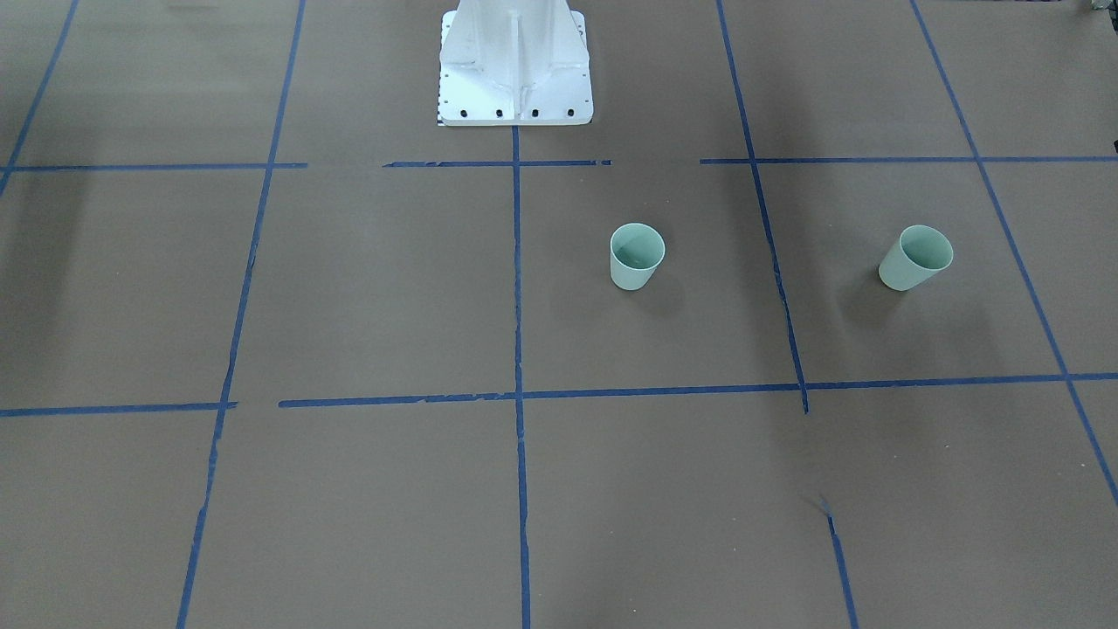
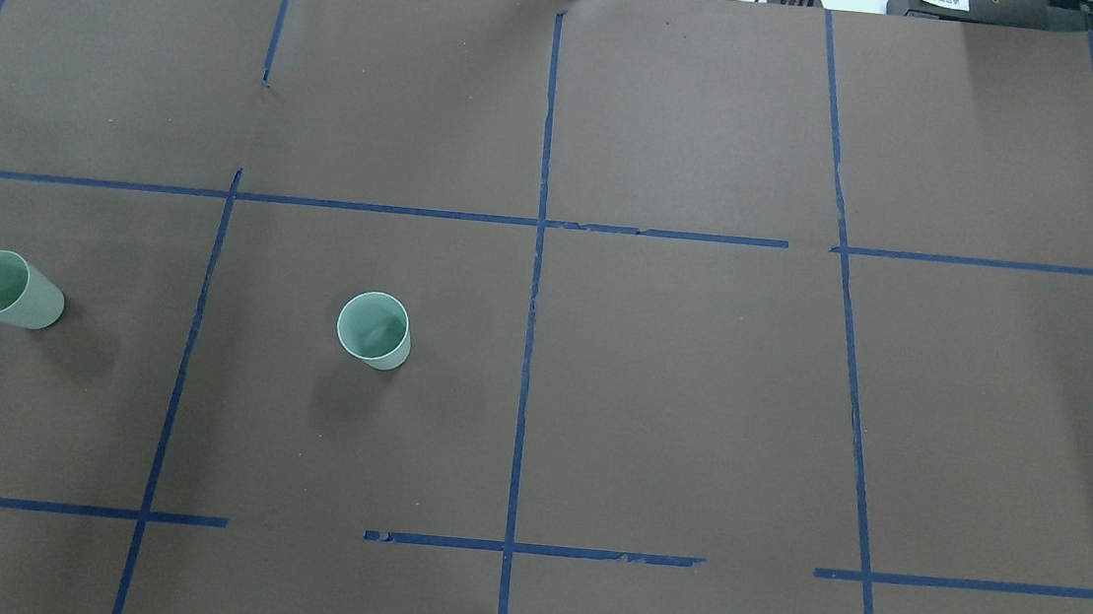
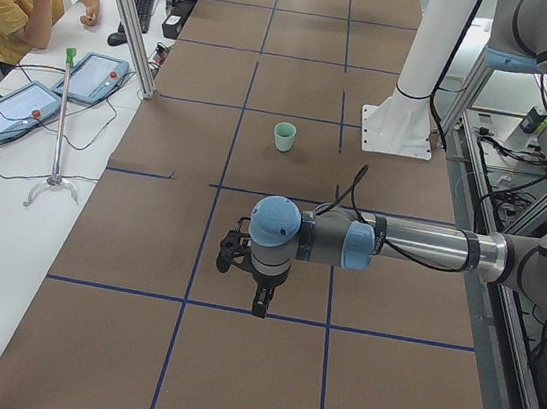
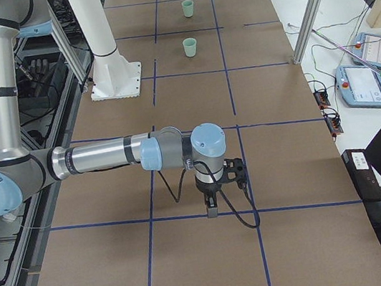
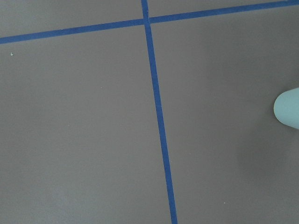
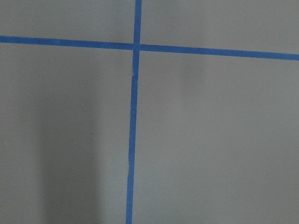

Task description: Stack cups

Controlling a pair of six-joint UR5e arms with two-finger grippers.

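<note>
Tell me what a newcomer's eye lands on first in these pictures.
Two small pale mint-green plastic cups stand upright and apart on the brown table, both on the robot's left half: the outer cup near the table's end, the inner cup nearer the centre line. Blue tape lines mark a grid across the table. In the side views the grey left arm and right arm reach out level above it.
</note>
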